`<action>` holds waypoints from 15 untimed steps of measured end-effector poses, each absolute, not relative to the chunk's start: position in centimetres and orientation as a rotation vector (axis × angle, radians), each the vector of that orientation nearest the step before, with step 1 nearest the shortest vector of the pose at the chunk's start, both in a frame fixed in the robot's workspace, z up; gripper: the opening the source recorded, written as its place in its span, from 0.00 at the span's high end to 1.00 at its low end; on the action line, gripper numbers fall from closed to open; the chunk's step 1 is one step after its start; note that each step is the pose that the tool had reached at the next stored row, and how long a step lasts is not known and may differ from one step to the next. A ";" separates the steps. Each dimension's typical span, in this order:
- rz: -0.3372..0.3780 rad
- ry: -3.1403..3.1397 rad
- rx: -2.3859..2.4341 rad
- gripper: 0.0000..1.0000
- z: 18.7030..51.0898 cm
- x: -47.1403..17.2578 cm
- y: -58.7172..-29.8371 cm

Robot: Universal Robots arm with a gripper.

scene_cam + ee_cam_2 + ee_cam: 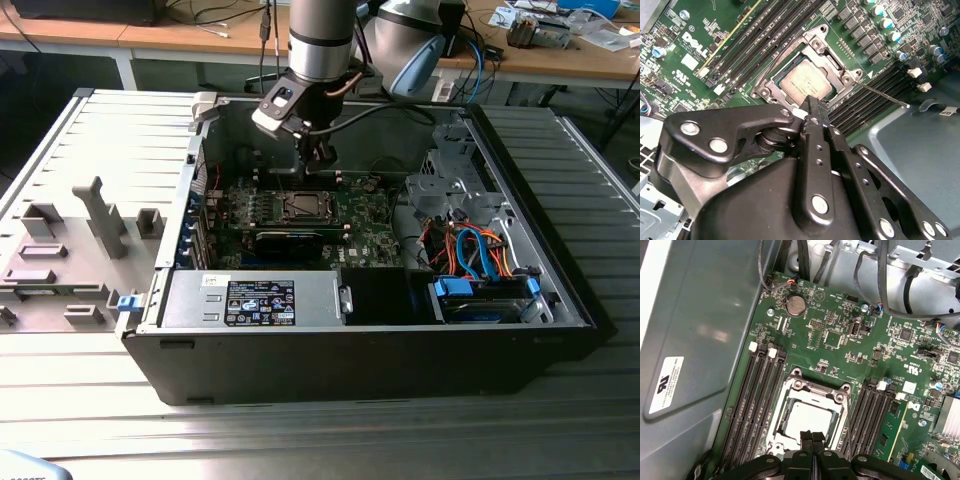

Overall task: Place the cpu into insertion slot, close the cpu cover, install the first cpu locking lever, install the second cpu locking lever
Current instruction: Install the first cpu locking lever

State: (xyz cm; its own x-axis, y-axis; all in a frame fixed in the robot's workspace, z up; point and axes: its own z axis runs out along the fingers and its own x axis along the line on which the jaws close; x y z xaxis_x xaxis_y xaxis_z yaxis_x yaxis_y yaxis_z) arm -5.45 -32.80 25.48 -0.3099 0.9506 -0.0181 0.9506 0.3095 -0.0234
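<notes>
The cpu (805, 82) (807, 416) lies flat in the insertion slot (303, 207) on the green board, its silver-grey top facing up. The cpu cover (827, 50) (815, 389), a silver metal frame, lies down around it. A thin metal locking lever (885, 95) sticks out from one socket corner across the memory slots. My gripper (320, 158) (812, 107) (812, 436) hangs just above the edge of the socket. Its black fingers are shut together with nothing between them.
The board sits deep in an open computer case (560, 270) with tall walls. Black memory slots (757, 400) flank the socket on both sides. A long black card (290, 240), a power supply (255, 300) and coloured cables (480, 255) lie nearby. A grey fixture plate (70, 250) stands at the exterior view's left.
</notes>
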 end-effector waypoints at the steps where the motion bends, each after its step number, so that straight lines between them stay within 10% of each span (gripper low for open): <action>1: -0.046 2.544 1.840 0.89 25.5 -5.5 -32.8; 15: -0.046 2.598 1.763 0.89 25.5 -5.5 -32.8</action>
